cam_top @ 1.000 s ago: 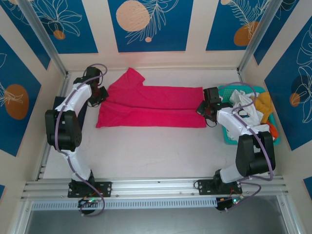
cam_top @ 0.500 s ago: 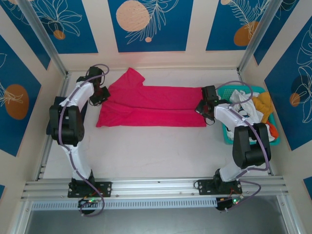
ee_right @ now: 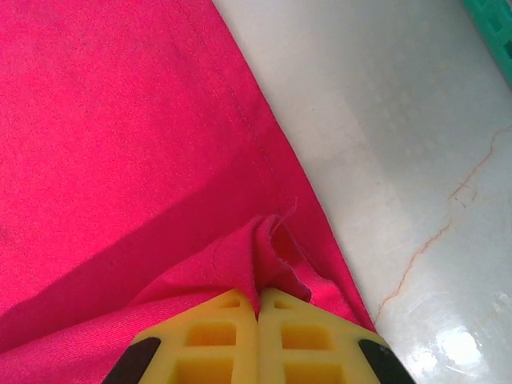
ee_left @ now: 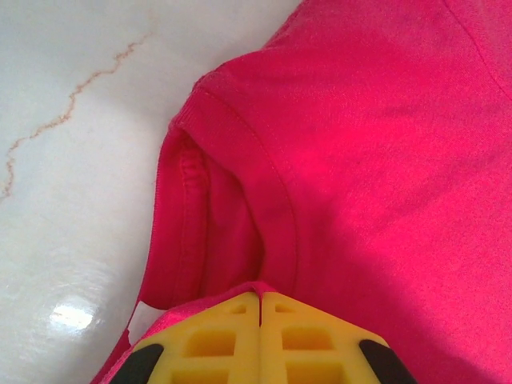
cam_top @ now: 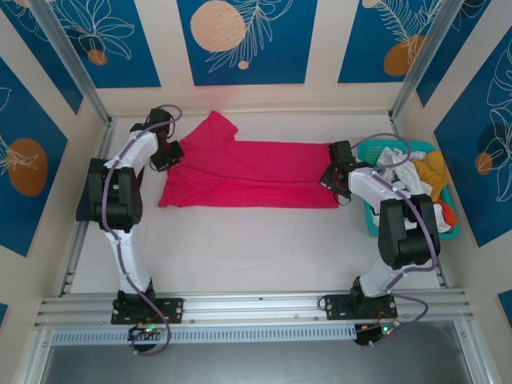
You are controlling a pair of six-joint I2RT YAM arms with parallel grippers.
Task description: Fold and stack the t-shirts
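T-shirts are the job, and from the top camera the magenta t-shirt (cam_top: 256, 172) lies spread lengthwise across the far half of the table (cam_top: 240, 248), already doubled into a long band with one sleeve poking toward the back wall. My left gripper (cam_top: 171, 154) sits at its left end and my right gripper (cam_top: 331, 177) at its right end. I judge they hold opposite ends so the band can be lifted taut and folded end to end. A white t-shirt (cam_top: 396, 162) and a yellow-orange t-shirt (cam_top: 434, 168) wait heaped in the teal basket (cam_top: 370, 218) just beside the right arm, not yet folded.

On the left wrist camera the left gripper (ee_left: 261, 300) has its yellow fingers pressed together, and a layered fold of the magenta t-shirt (ee_left: 360, 160) near a stitched hem runs right into their tips — pinched, as far as I can see. Bare table (ee_left: 80, 120) shows to the side.

On the right wrist camera the right gripper (ee_right: 258, 296) is clenched as well. A small pucker of the magenta t-shirt (ee_right: 120, 120) rises into the closed tips right at the hem corner, beside the table (ee_right: 384, 144), with a corner of the teal basket (ee_right: 498, 32) at the edge. Gripping that near the edge risks slipping off once I pull — I'd lift slowly and evenly.
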